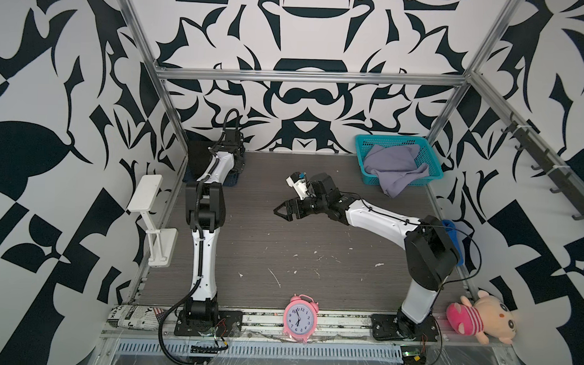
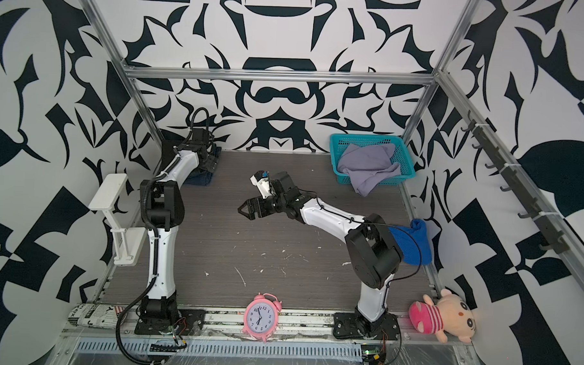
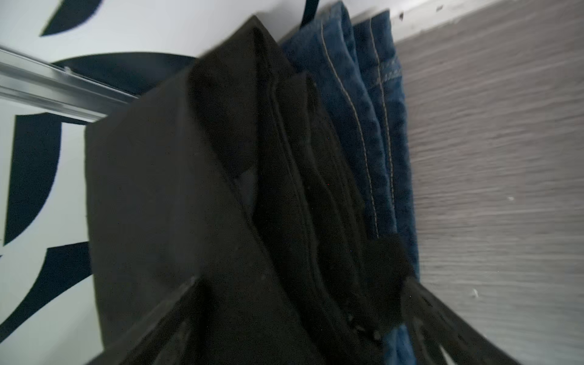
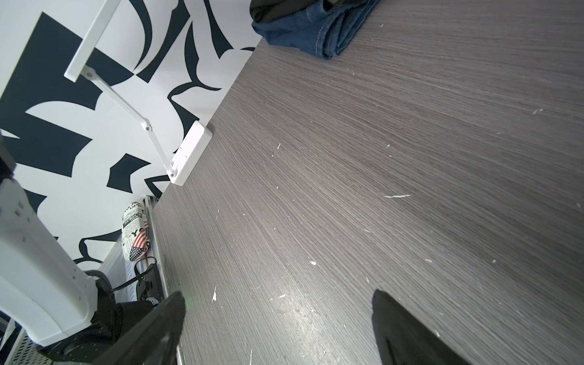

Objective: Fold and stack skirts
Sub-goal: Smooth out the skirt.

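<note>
- Denim skirt (image 3: 363, 132): dark blue, pale seams, folded beneath plain black skirt (image 3: 177, 189).
- Lavender skirt (image 1: 393, 168): crumpled, spilling from basket (image 1: 390, 139).
- Left gripper (image 3: 300, 284), right gripper (image 4: 278, 295): both spread, gripping nothing.

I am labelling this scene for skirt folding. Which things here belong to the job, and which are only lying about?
Job: black skirt, lying on the denim skirt; lavender skirt, spilling over the teal basket.
Lying about: pink alarm clock, plush toy, bright blue cloth, white stand, newspaper-print roll.

Top views overhead, wrist views near table (image 4: 379, 158)
</note>
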{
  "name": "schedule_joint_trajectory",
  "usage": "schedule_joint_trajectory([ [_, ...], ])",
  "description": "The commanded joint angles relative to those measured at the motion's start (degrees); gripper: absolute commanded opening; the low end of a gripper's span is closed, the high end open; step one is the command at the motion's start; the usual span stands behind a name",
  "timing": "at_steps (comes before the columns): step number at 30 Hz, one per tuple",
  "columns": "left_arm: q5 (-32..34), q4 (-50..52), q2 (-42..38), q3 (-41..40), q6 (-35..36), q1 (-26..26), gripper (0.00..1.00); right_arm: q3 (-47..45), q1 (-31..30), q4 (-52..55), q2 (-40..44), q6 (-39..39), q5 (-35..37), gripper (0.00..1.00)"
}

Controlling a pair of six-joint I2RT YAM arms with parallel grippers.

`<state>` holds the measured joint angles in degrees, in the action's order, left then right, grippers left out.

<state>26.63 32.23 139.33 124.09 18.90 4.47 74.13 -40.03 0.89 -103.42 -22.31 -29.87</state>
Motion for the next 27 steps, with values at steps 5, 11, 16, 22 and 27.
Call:
schedule_joint_trajectory([
  [5, 3.12, -1.7, -0.04, -1.99, 0.92, 0.92, 0.59, 0.11, 0.48, -3.35, 2.03, -0.79, -1.41, 0.96],
  [11, 4.3, -3.01, -1.88, -2.67, 4.13, 0.81, 0.33, 0.17, 0.76, -3.65, 1.96, -1.1, -1.46, 0.96],
  [16, 3.01, -2.5, -2.3, -1.54, 5.99, -0.19, 0.0, 0.03, 0.91, -4.09, 1.9, -1.79, -1.66, 0.96],
  [22, 0.55, -1.03, -3.34, 0.98, 10.45, -1.29, 0.0, -0.3, 1.17, -3.96, 2.56, -1.82, -1.42, 0.96],
  [27, -1.22, 1.08, -3.62, 3.83, 14.48, -1.74, 0.0, -0.12, 1.27, -4.13, 2.47, -2.0, -1.56, 0.96],
])
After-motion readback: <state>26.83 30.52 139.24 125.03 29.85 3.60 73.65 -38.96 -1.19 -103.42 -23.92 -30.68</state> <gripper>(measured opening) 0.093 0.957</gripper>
